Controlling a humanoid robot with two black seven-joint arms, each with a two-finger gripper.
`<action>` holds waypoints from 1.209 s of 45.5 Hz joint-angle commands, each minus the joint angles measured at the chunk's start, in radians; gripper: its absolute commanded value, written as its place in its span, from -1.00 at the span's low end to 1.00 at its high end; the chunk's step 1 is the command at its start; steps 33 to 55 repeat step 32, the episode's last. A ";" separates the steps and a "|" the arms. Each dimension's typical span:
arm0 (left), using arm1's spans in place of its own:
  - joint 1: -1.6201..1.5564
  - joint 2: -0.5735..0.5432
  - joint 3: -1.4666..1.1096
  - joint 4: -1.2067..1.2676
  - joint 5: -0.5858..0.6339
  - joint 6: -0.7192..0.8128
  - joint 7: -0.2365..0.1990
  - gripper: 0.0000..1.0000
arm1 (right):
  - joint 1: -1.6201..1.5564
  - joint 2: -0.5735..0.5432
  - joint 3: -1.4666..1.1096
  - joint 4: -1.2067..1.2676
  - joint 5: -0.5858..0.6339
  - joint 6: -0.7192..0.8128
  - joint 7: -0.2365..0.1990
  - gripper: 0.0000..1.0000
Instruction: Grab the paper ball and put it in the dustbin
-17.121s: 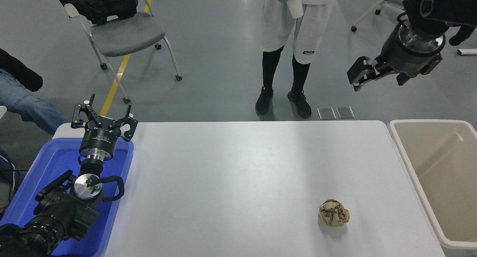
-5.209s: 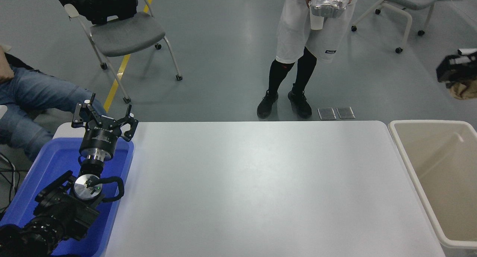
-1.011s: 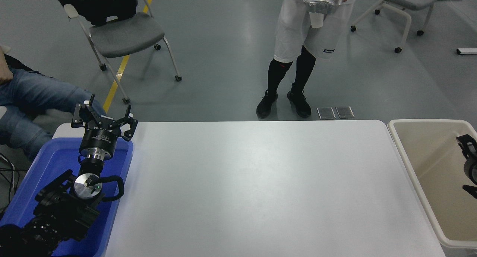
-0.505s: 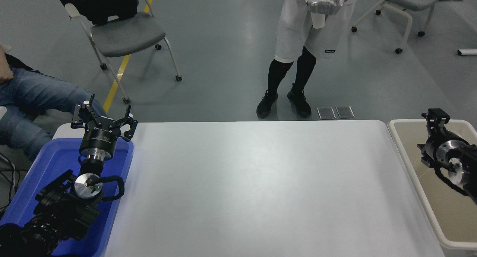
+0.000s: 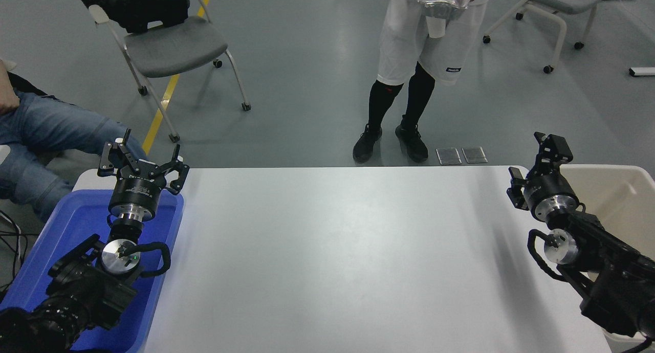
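The right hand [image 5: 535,161] hangs over the far right tabletop [image 5: 337,250] corner beside the dustbin [image 5: 621,181], fingers apart and holding nothing. No paper ball shows anywhere, presumably binned. Best now: retract clear of the rim. The left hand [image 5: 140,161] is parked wide over the blue tray [image 5: 66,225].

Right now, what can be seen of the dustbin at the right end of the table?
Only the far part of the dustbin shows; the right arm covers much of the rest. It is a cream plastic bin with a thick rounded rim and smooth inner walls, standing upright against the table's right edge. The right gripper sits above its far-left corner without clearly touching it. No paper ball can be seen inside, though the bottom is mostly hidden.
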 commanded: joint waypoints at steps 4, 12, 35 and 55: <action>0.000 0.000 0.000 0.000 0.000 0.000 0.000 0.98 | -0.027 0.075 0.031 0.016 0.077 0.126 0.074 1.00; 0.000 0.000 0.000 0.000 0.000 0.000 0.000 0.98 | -0.023 0.080 0.032 -0.003 0.235 0.200 0.076 1.00; 0.000 0.000 0.000 0.000 0.000 0.000 0.000 0.98 | -0.033 0.026 0.029 -0.016 0.231 0.209 0.076 1.00; 0.000 0.000 0.000 0.000 0.000 0.000 0.000 0.98 | -0.033 0.026 0.029 -0.016 0.231 0.209 0.076 1.00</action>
